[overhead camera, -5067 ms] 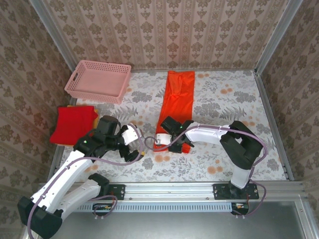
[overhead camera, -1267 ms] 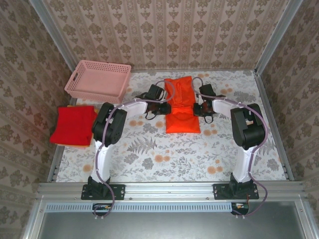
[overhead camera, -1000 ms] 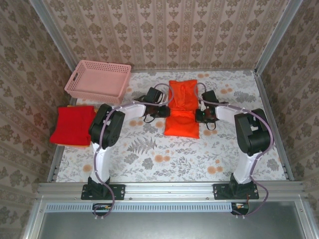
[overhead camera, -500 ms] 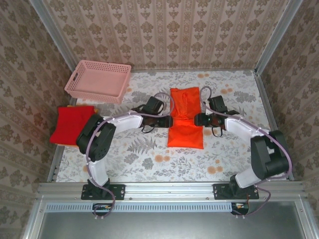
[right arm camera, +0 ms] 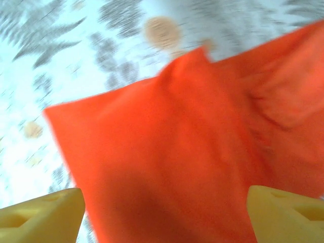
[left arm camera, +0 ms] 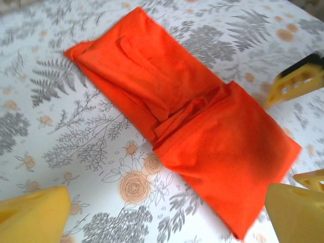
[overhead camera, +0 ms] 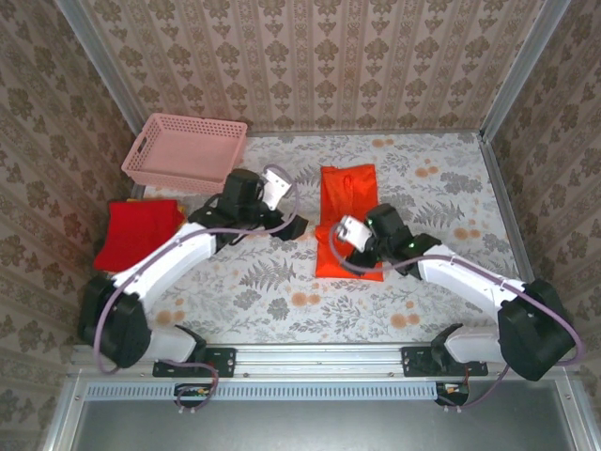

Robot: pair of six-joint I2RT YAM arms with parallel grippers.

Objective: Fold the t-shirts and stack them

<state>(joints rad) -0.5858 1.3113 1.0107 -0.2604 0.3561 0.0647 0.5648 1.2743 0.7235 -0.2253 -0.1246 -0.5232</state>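
From above, the red shirt [overhead camera: 139, 235] lies folded at the far left edge of the table [overhead camera: 282, 291]. The pink basket [overhead camera: 186, 150] stands just behind it. Neither appears in the wrist views.

The left arm [overhead camera: 178, 258] rises from its base at the lower left. It stretches diagonally across the flowered cloth, and the left claw [overhead camera: 293, 226] is moving just beside the orange shirt's left edge. Its wrist camera looks along the table. The two yellow fingers [left arm camera: 30, 215] sit wide apart in the bottom corners with tablecloth and a corner of the orange shirt between them, so the left claw [left arm camera: 162, 220] is open and holds nothing.

That same view gives the best look at the orange shirt [left arm camera: 202, 131]. It is a long folded strip with a crumpled ridge across its middle, and the near half lies flat and smooth. Another yellow fingertip [left arm camera: 298, 81] shows past the shirt's far side.

From above, the orange shirt [overhead camera: 346, 193] lies in the middle of the table, running from back to front.

The right arm [overhead camera: 470, 277] reaches in low from the lower right, bent at the elbow. The right claw [overhead camera: 333, 240] is over the shirt's near end. The blurred right wrist view shows orange cloth [right arm camera: 177, 152] close beneath. Its fingers [right arm camera: 40, 215] are spread to the bottom corners, so this claw [right arm camera: 164, 217] is open too, with nothing pinched.
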